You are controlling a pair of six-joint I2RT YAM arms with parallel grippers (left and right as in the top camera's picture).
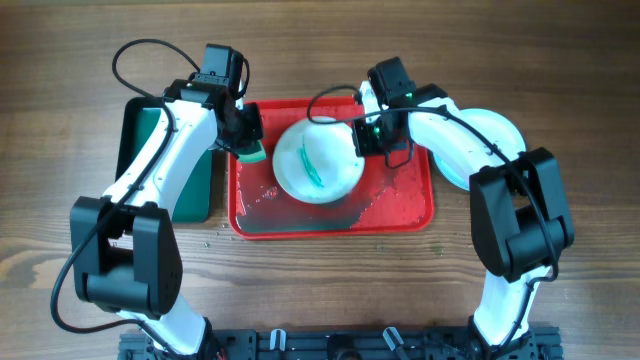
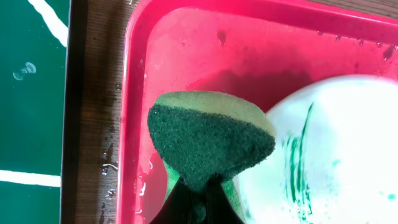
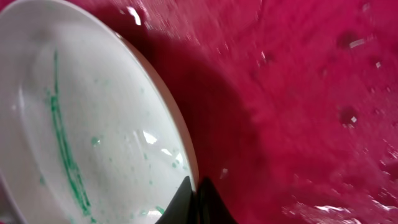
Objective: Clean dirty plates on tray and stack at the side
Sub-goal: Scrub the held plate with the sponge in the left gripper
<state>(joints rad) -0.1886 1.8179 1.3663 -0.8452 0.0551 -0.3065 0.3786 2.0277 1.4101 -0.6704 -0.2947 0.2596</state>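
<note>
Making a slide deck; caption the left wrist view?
Left gripper clamps a green sponge over the wet red tray, beside the green-smeared plate.

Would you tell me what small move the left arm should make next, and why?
Probably slide the sponge rightward onto the plate and over its teal-green smear. The left gripper holds the sponge at the plate's left edge, the smear is unwiped, and the right gripper appears to pinch the far rim.

White links, black joints, black cables: left arm [image 1: 150, 160], right arm [image 1: 462, 147].
</note>
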